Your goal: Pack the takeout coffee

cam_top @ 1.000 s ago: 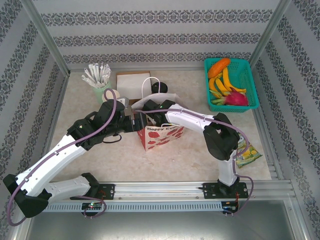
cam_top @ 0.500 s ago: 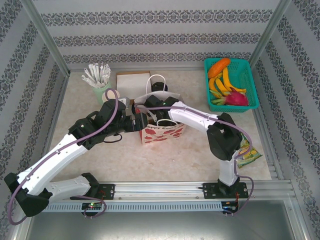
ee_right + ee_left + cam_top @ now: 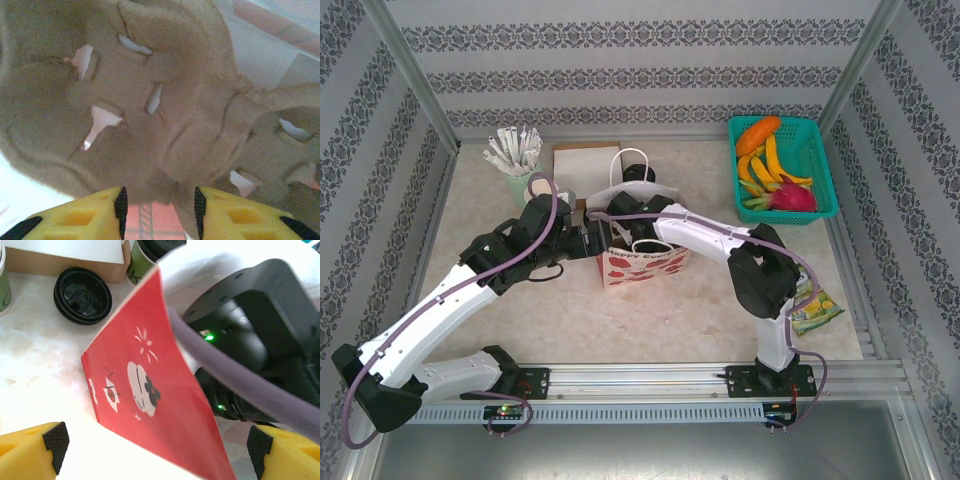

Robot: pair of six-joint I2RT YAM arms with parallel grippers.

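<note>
My right hand [image 3: 159, 200], fingers partly spread and pinching nothing, hung inside the bag [image 3: 645, 265]. The coffee [image 3: 638, 175] stood upright on the surface just beyond the bag, nearer that hand than my wide-spread left hand [image 3: 155, 440].

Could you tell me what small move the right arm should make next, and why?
Probably lift the right gripper out of the bag: its jaws stand open and empty before the brown tray, while the left gripper straddles the bag's wall.
</note>
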